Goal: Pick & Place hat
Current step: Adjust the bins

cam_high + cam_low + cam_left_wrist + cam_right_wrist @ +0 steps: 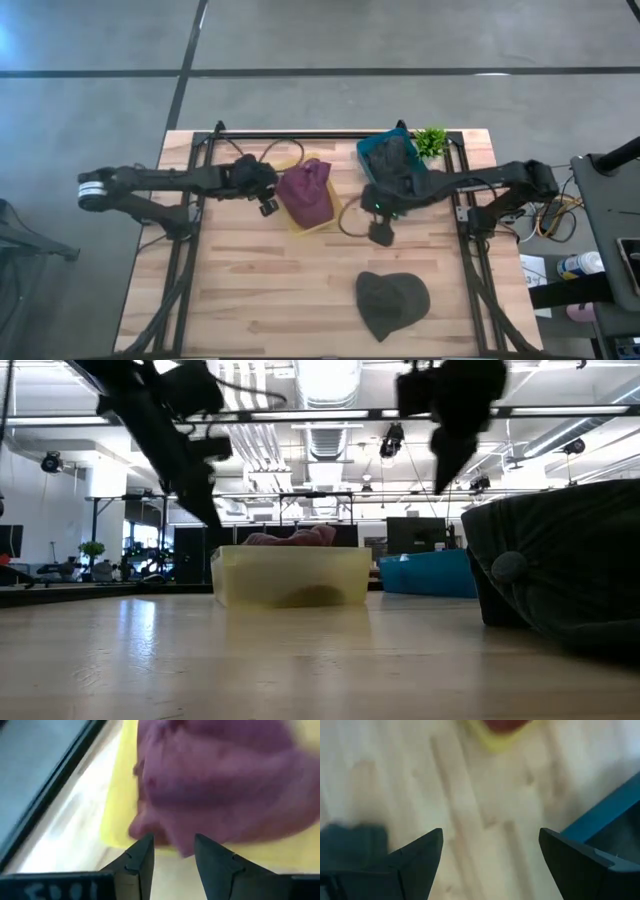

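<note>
Down near the front of the table, a dark grey hat lies flat on the wood, well apart from both arms; in the low view it fills the right edge of the scene. Behind it, a yellow bin holds a maroon hat, and a blue bin further right holds a dark hat, with a small green plant just beside that bin's far corner.

The left claw hangs just beside the yellow bin's left side, its fingers only a little apart and holding nothing, with the maroon cloth close ahead of them. The right claw hovers over bare wood between the two bins and the grey hat, its fingers spread wide and empty.
</note>
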Motion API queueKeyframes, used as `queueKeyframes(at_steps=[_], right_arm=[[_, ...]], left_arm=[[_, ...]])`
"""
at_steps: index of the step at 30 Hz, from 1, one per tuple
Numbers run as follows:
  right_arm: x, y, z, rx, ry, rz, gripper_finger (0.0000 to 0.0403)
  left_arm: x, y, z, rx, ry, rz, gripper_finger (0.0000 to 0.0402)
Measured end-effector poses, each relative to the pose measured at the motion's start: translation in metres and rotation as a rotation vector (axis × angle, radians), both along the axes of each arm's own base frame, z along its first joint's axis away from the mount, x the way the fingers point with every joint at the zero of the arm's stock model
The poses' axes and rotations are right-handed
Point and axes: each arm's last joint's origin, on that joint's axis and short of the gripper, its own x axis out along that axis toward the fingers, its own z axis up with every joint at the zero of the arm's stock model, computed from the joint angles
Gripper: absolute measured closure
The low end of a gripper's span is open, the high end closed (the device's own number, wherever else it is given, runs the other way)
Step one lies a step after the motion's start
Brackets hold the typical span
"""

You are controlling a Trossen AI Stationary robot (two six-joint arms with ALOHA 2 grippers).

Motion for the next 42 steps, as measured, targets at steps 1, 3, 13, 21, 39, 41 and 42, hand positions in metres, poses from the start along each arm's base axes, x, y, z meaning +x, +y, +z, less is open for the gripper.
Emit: queueKeyframes(at_steps=[1,3,13,21,39,41,42], right_arm=[[-0.006,0.006,-0.002,0.020,0.014,0.005,0.0078],[-0.017,0.017,-0.006,0.055,0.024,0.010,0.0078],[-0.049,0.031,-0.033,-0.065,0.116,-0.159,0.0077],[-0.062,-0.001,-0.042,-0.184,0.115,-0.321,0.0077],[-0.027,-0.066,-0.097,-0.090,0.126,-0.287,0.0077],[-0.019,-0.067,-0.100,-0.050,0.102,-0.270,0.0077],[-0.015,-0.068,-0.101,-0.041,0.091,-0.262,0.0077]], left_arm=[[-0.001,-0.003,0.005,-0.035,-0.064,-0.005,0.0268],[-0.001,-0.012,0.014,-0.116,-0.180,-0.070,0.0268],[0.023,-0.075,0.003,-0.338,-0.277,-0.293,0.0268],[0.055,-0.110,-0.007,-0.364,-0.270,-0.379,0.0268],[0.074,-0.099,-0.039,-0.183,-0.022,-0.198,0.0268],[0.070,-0.097,-0.035,-0.163,-0.010,-0.179,0.0268],[0.068,-0.095,-0.033,-0.153,-0.006,-0.171,0.0268]])
